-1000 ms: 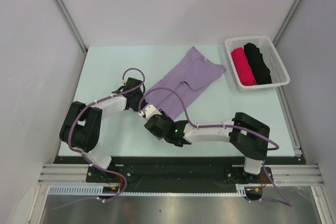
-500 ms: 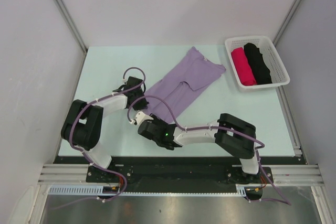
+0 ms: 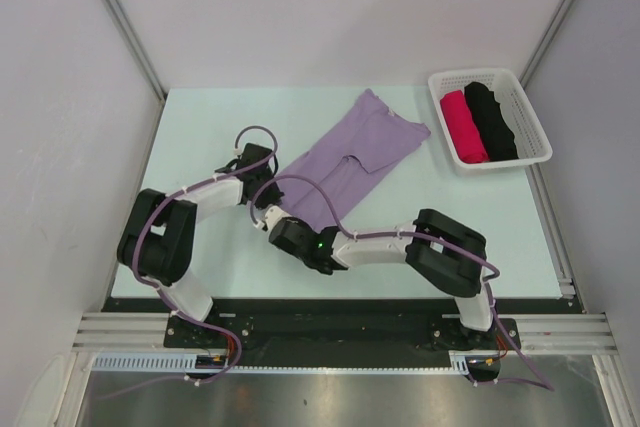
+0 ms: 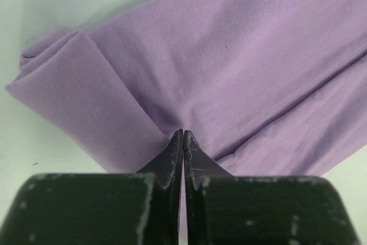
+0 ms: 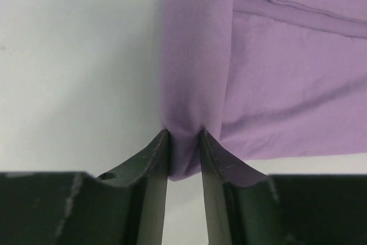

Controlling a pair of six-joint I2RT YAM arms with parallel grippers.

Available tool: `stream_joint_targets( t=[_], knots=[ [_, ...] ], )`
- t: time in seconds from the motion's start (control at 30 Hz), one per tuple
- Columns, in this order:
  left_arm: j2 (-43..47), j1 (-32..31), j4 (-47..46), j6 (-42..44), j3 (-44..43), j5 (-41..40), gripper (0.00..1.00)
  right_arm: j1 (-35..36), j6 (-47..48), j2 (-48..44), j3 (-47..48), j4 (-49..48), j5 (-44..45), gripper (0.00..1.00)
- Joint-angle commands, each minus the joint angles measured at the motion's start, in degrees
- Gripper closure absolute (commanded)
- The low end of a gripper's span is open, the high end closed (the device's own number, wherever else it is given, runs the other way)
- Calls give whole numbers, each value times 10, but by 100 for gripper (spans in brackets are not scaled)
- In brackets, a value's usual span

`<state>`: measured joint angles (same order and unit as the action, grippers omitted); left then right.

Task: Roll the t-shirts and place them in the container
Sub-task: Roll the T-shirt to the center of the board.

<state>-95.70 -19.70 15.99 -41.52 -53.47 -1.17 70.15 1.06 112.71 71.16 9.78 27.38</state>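
The lilac t-shirt (image 3: 345, 157) lies flat on the table (image 3: 200, 127), one corner close to the white basket (image 3: 532, 112) that already holds the crimson-pink roll (image 3: 464, 127) and the black roll (image 3: 490, 119). Both grippers work the shirt's end farthest from the basket. The right gripper (image 5: 183, 136) is narrowed on a thick bunched fold of the hem. The left gripper (image 4: 183, 136) is pinched almost shut, with what looks like only a thin sliver of cloth caught where a flap is turned over. That mismatch is the main hazard: if both arms turn the edge toward the basket, the thin pinch may slip free. The roll then starts on one side only and winds into a skewed cone. The cloth is also soft and the table looks smooth, so a pull could drag the whole shirt away from the basket instead of curling it. The two wrists sit close together and the right arm's purple cable (image 3: 330, 197) loops over the shirt, so a twist could knock the arms together or snag the fabric.
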Motion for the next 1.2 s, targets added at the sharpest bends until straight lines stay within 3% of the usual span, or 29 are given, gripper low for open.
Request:
stream_joint_targets(
  t=[0.0, 0.27, 0.43, 0.7, 0.97, 1.17],
  knots=[
    [-4, -2, 10, 9, -32, 6, 96, -33, -9, -16, 21, 14, -85, 71],
    [36, 28, 44, 20, -74, 21, 89, -83, -52, -15, 19, 20, -235, 78],
    [79, 54, 55, 11, -52, 21, 89, -121, -74, -9, 14, 17, -311, 80],
    [152, 100, 11, -41, 72, 42, 87, -141, -100, 0, 9, 15, -356, 82],
    [149, 126, -65, -73, 135, 62, 67, -164, -120, 1, -5, 3, -395, 83],
    [112, 126, -113, -88, 141, 64, 63, -172, -124, 1, -10, 3, -400, 84]
  ],
)
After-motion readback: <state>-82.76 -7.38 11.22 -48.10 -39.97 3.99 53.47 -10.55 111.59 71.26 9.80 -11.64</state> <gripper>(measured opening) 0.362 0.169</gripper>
